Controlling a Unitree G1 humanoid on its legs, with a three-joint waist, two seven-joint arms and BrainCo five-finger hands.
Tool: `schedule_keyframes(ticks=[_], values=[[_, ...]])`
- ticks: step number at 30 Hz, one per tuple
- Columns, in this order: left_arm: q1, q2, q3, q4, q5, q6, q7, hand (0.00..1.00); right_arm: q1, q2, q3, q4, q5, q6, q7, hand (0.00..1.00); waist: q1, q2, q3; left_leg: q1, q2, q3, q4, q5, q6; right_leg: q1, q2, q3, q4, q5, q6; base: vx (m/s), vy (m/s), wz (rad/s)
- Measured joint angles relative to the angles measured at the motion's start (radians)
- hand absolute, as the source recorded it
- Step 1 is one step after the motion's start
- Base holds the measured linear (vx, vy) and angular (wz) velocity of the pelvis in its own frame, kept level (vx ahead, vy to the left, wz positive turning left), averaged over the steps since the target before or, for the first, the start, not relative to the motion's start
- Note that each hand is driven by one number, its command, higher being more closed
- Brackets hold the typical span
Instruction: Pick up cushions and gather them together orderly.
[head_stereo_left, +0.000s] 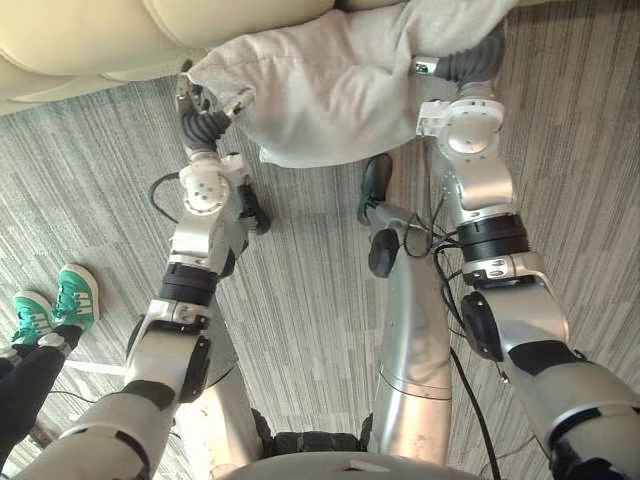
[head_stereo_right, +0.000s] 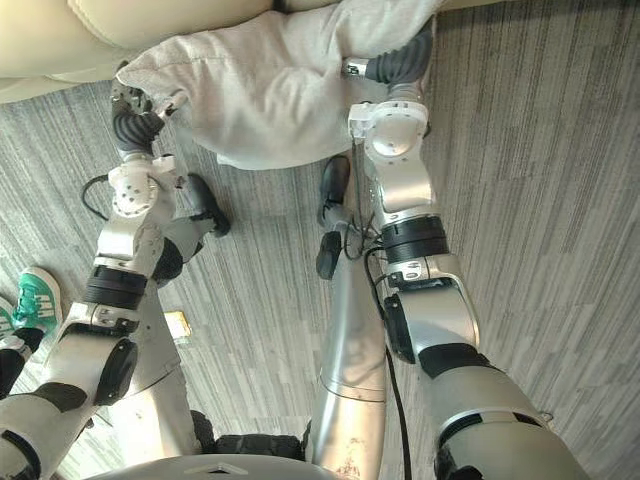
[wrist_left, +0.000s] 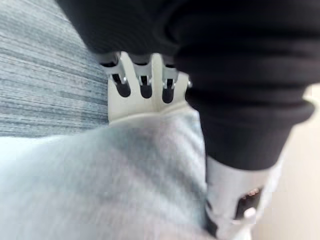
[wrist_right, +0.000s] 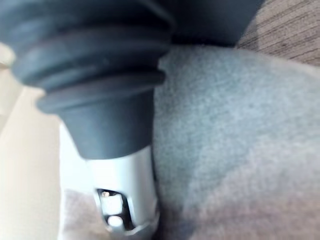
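Observation:
A grey cushion (head_stereo_left: 340, 90) is just in front of the sofa, between my two open hands. My left hand (head_stereo_left: 200, 120) is at its left corner: in the left wrist view its fingers (wrist_left: 132, 82) go behind the cushion's (wrist_left: 100, 185) edge while the thumb (wrist_left: 240, 200) lies on the near face, not yet pinching the cloth. My right hand (head_stereo_left: 470, 62) is at the cushion's right edge, its dark cover sunk into the fabric. In the right wrist view its thumb (wrist_right: 120, 200) lies over the cushion's near face.
A cream sofa (head_stereo_left: 100, 35) runs along the far side, behind the cushion. A person's green shoes (head_stereo_left: 60, 300) stand on the grey striped carpet (head_stereo_left: 310, 290) at the lower left, close to my left arm.

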Motion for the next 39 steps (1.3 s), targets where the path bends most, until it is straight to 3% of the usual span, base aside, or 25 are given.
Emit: schedule_keyframes(ticks=[2, 3, 9, 12, 26, 32, 39], values=[[-0.013, -0.016, -0.015, 0.001, 0.006, 0.005, 0.003, 0.0, 0.0, 0.016, 0.023, -0.018, 0.0, 0.0, 0.0, 0.0, -0.008, 0.0, 0.0, 0.0, 0.004, -0.001, -0.003, 0.007, -0.003, 0.0, 0.006, -0.003, -0.006, 0.005, -0.005, -0.06, -0.005, -0.11], [-0.022, -0.026, -0.016, 0.002, 0.012, 0.01, 0.013, 1.0, 0.0, 0.038, 0.023, -0.02, 0.0, 0.0, 0.0, 1.0, -0.01, 0.0, 0.0, 0.0, 0.014, -0.001, 0.0, 0.007, -0.003, 0.001, 0.016, -0.003, -0.01, 0.006, -0.005, -0.05, -0.007, -0.22], [-0.032, -0.021, -0.01, 0.002, 0.045, 0.026, 0.042, 1.0, 0.003, 0.083, 0.044, -0.062, 0.012, -0.002, -0.003, 1.0, -0.007, 0.0, 0.0, 0.0, 0.044, 0.0, -0.006, 0.005, -0.009, 0.001, 0.05, -0.004, -0.041, 0.022, -0.002, -0.06, -0.014, -0.18], [-0.039, -0.016, -0.016, 0.002, 0.045, 0.03, 0.042, 1.0, 0.004, 0.086, 0.044, -0.093, 0.022, -0.002, -0.012, 1.0, -0.007, 0.0, 0.0, 0.0, 0.045, 0.001, -0.018, 0.005, -0.022, 0.001, 0.052, -0.007, -0.056, 0.031, -0.004, -0.07, -0.013, -0.03], [-0.044, 0.024, -0.029, 0.005, 0.059, 0.066, 0.048, 1.0, 0.006, 0.107, 0.01, -0.102, 0.091, -0.002, -0.038, 1.0, -0.014, -0.001, 0.0, 0.038, 0.033, 0.013, -0.077, 0.039, -0.017, 0.048, 0.051, -0.012, -0.127, 0.064, -0.009, -0.07, -0.021, 0.0], [0.016, 0.019, 0.004, -0.062, 0.052, 0.068, 0.068, 1.0, 0.101, 0.146, 0.01, -0.206, 0.099, -0.004, -0.038, 1.0, -0.021, -0.001, 0.0, 0.111, 0.022, 0.007, -0.131, 0.063, -0.032, 0.126, 0.048, -0.031, -0.164, 0.067, -0.018, -0.06, -0.048, 0.06], [0.148, -0.03, 0.015, -0.192, 0.042, 0.069, 0.08, 1.0, 0.264, 0.193, 0.01, -0.331, 0.098, -0.041, -0.035, 1.0, -0.025, -0.003, -0.003, 0.281, -0.017, -0.005, -0.259, 0.105, -0.058, 0.307, 0.033, -0.067, -0.252, 0.065, -0.028, -0.05, -0.051, 0.17]])
